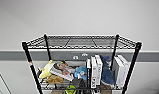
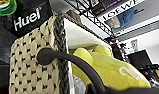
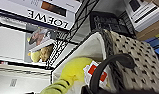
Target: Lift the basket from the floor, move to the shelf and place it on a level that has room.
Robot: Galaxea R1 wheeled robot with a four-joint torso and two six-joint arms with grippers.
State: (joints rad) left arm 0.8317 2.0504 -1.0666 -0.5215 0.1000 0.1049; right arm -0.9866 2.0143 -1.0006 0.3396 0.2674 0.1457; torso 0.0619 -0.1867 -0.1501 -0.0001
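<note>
The shelf point(image 1: 31, 67) is a black wire rack standing straight ahead against the wall. Its top level point(image 1: 80, 41) is a bare wire grid with a thin black frame. In the left wrist view the cream-and-dark woven basket point(image 2: 30, 67) sits very close, its dark loop handle point(image 2: 70, 62) arching toward the camera. The basket point(image 3: 135, 55) also appears in the right wrist view, with its other handle point(image 3: 110, 62) and white lining. A yellow plush toy point(image 2: 107, 70) lies inside it. The basket hangs beside the rack's wire tiers point(image 3: 80, 15).
The tier below the top holds white books point(image 1: 95, 71), a blue plush point(image 1: 106, 70), a yellow plush point(image 1: 46, 70) and a magazine point(image 1: 62, 71). A black Huel bag point(image 2: 27, 17) and a LOEWE box point(image 3: 45, 17) sit on the tiers near the basket. A grey wall point(image 1: 77, 15) rises behind.
</note>
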